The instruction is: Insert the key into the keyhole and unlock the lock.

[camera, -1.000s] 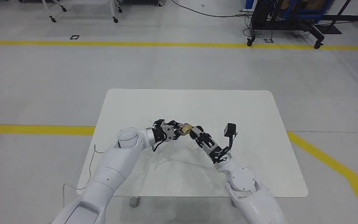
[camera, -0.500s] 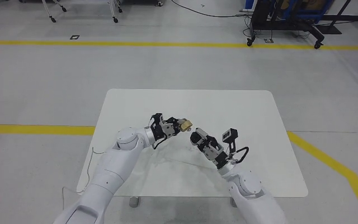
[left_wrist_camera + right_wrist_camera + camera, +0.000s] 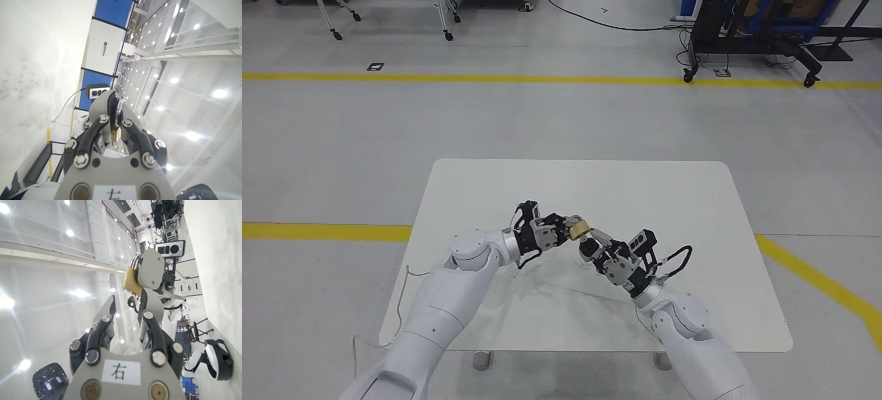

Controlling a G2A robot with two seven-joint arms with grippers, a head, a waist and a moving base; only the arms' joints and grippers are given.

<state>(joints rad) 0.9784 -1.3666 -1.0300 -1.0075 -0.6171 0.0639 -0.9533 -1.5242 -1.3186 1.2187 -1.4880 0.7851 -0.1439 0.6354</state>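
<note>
The right hand (image 3: pixel 127 294) stands partly open. Its two fingers bracket the head of the key (image 3: pixel 131 303): the ribbed pad (image 3: pixel 141 306) on one side is just beside the head and the other finger is clear of it. As far as the right wrist view shows, nothing clamps the key. The key's blade runs up to the bottom face of the brass lock (image 3: pixel 130 281) and seems to sit in the keyhole; how deep it goes is hidden. The lock is pinched in the left hand (image 3: pixel 564 229), with one grey finger laid across its broad face and the shackle (image 3: pixel 133 262) poking out past that finger. Both hands meet tip to tip in the air above the middle of the tabletop (image 3: pixel 682 190).

The weak point, I judge, is the key. If it is only shallowly seated and the fingers close unevenly, the pad that arrives first can lever it sideways and tip it out, and it then drops to the tabletop. If the pads close on the rim of the head instead of squarely across it, the grip may slip in the turn and the cylinder will not rotate. A turn made off the keyhole's axis could bind the blade or twist the lock in the left hand's grip, since that grip covers only part of the body. When the shackle springs free, the lock may also shift between those fingers, so the left hand needs to hold firm.
</note>
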